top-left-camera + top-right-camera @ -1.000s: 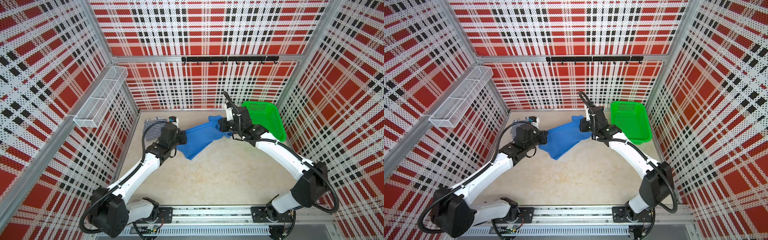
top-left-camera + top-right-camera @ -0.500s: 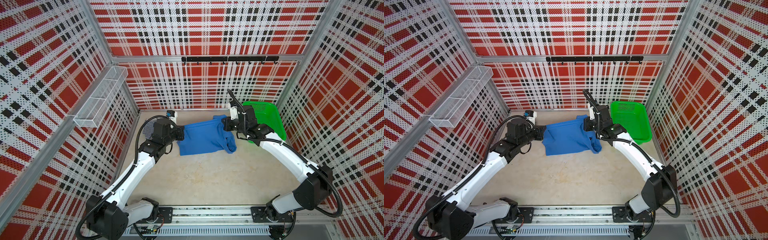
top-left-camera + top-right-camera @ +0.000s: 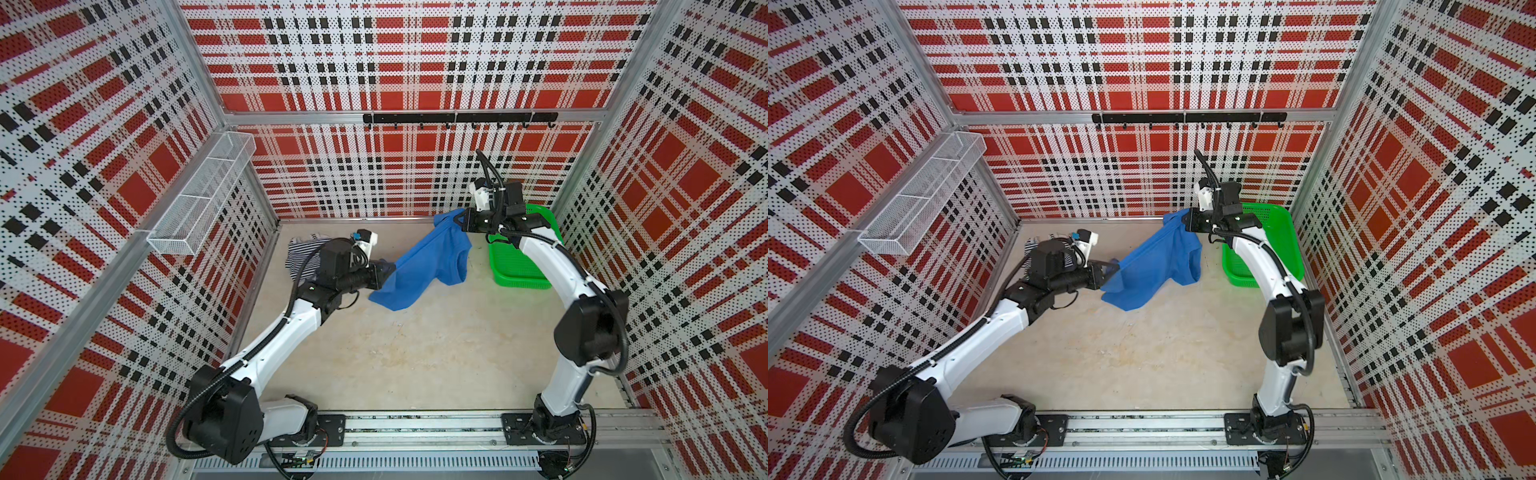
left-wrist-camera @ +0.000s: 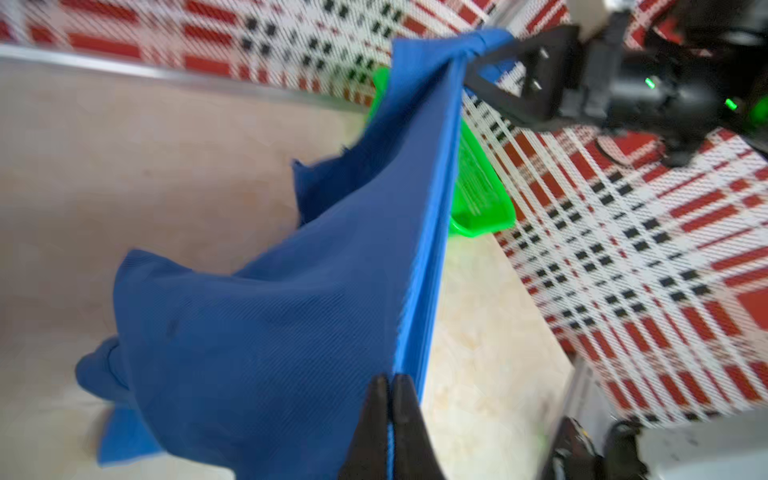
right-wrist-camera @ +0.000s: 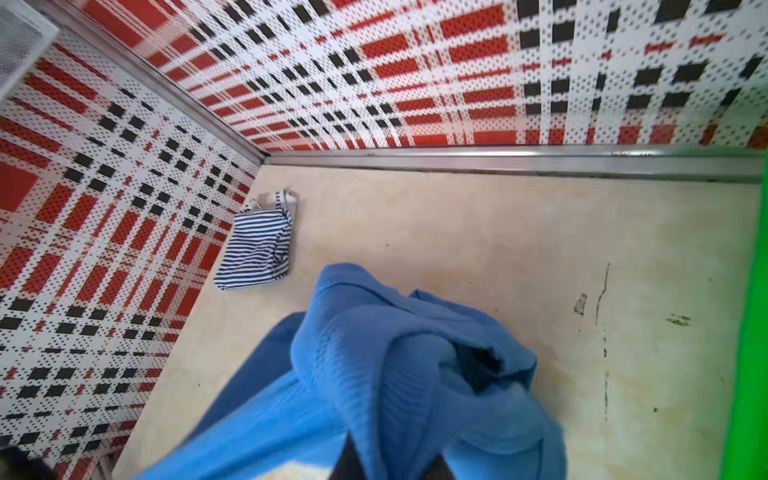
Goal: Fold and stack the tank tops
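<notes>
The left gripper and right gripper were each clamped shut on the blue top, stretched between them; the striped top lay apart, far left. Levelling both grips with the edge taut should lay it flat for folding.

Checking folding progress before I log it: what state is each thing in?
left gripper, shut on blue tank top
right gripper, shut on blue tank top
blue tank top, unfolded, lifted, stretched between both grippers, lower part drooping
striped tank top, lying on the table by the left wall, ungripped
green basket, upright on the table
</notes>
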`<state>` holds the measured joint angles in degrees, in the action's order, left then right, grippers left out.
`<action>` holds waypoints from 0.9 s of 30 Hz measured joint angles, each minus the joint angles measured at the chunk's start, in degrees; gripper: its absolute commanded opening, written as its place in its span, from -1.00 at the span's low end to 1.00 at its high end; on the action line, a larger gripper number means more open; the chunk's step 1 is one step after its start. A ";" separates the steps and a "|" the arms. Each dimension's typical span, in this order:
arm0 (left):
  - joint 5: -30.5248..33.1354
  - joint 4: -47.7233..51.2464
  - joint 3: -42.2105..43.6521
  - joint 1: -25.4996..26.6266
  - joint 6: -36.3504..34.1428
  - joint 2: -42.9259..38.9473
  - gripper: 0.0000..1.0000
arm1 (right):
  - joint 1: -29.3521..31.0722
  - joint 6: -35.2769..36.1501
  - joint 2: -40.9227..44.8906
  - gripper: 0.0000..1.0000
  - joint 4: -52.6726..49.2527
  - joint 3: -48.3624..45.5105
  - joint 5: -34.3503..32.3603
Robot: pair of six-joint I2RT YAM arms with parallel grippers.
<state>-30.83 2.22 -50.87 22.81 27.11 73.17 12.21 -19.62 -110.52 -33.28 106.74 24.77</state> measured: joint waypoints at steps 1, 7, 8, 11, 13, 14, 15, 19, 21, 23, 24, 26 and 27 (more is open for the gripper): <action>-0.74 -2.38 2.12 0.48 1.97 -0.26 -1.00 | -0.28 0.39 -2.82 -0.98 -2.21 2.73 0.90; -3.28 -13.88 11.93 -3.15 11.74 -3.52 -1.00 | -1.01 1.68 -13.09 0.03 -9.01 14.36 -2.64; -3.63 -15.15 12.98 -4.81 12.68 -3.48 -1.00 | -1.44 1.51 -12.90 0.06 -9.09 14.32 -3.85; -4.55 -17.77 14.51 -10.54 13.73 -0.79 -1.00 | -1.95 1.49 -9.86 0.07 -8.02 10.23 -7.72; -5.01 -18.91 14.64 -14.45 13.31 2.60 -0.81 | -1.40 1.64 -6.56 0.06 -7.74 5.29 -9.92; -5.29 -19.10 14.62 -16.33 12.57 4.50 -0.52 | -0.59 1.79 -4.61 0.05 -7.50 2.23 -10.97; -5.40 -19.08 14.58 -18.36 11.65 6.62 -0.13 | 0.50 1.88 -2.62 0.04 -7.30 -0.94 -11.85; -1.18 -13.81 13.66 -23.21 8.31 11.23 0.22 | 6.27 1.73 3.69 0.01 -5.49 -12.81 -13.44; 4.48 -8.61 11.93 -23.23 5.49 10.69 0.21 | 9.11 1.20 5.42 -0.02 -4.48 -17.68 -13.73; 10.78 -3.30 9.14 -22.56 2.75 9.20 0.08 | 11.63 0.31 5.88 -0.05 -3.48 -21.53 -13.90; 13.44 -1.27 8.09 -22.01 1.84 8.04 0.02 | 12.41 -0.11 5.88 -0.08 -3.13 -22.75 -14.16; 18.99 2.32 6.71 -19.45 0.44 4.72 -0.11 | 14.19 -1.36 5.88 -0.13 -2.25 -25.24 -14.84; 20.59 3.58 6.43 -17.75 0.24 3.34 -0.17 | 15.02 -1.75 5.88 -0.14 -1.99 -25.97 -14.69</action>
<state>-10.24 5.80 -44.45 5.06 27.35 76.51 27.22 -21.37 -104.64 -35.27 80.77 10.09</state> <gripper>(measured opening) 0.470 0.443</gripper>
